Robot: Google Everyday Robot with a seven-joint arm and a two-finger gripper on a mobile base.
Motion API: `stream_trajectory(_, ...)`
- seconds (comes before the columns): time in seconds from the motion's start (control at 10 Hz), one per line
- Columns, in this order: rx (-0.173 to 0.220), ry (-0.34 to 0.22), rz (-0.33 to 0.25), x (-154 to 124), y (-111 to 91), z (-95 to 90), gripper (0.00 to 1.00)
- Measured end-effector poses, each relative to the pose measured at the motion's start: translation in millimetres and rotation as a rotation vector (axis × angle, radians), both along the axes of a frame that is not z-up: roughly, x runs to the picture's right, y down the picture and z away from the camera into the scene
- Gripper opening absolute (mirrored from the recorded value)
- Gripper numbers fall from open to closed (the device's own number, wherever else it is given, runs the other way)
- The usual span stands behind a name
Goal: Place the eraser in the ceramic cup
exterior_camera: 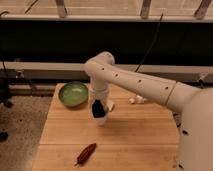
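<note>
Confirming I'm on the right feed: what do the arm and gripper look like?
The arm is white, thick and tubular with rounded joints and small dark dots along its shell. The gripper, over the table beside the green bowl, is white. No loose cables show on the arm.
</note>
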State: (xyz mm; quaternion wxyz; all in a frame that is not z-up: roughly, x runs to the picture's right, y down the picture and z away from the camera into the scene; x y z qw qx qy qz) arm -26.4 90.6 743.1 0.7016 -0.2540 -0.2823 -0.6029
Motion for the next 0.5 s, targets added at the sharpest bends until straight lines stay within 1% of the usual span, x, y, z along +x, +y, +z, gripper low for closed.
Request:
stream_trajectory(0.2, 0.015, 0.012, 0.024, 6.3, -4.2, -1.1, 0.8)
stream_trajectory(0.5, 0.049, 0.024, 0.064, 18.3, -18.0, -11.0, 0.8)
